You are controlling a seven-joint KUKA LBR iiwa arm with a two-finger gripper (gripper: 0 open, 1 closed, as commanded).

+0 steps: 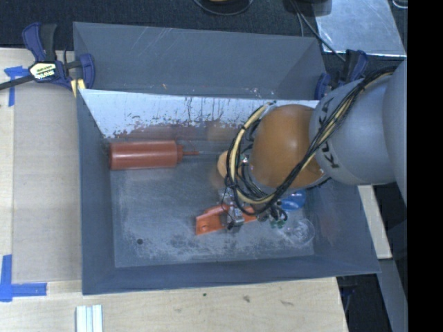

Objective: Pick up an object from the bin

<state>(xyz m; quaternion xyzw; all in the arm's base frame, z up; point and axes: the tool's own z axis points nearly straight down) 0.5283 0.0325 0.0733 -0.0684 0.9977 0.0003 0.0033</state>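
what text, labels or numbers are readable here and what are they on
"KU": dark letters on the grey arm, beside its cables; the rest of the word is covered.
On the red-brown bottle at the bin's left: no text to read.
On the small orange piece near the bin's front: no text to read.

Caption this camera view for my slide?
Gripper low in grey bin beside small orange block; red-brown bottle lies left.
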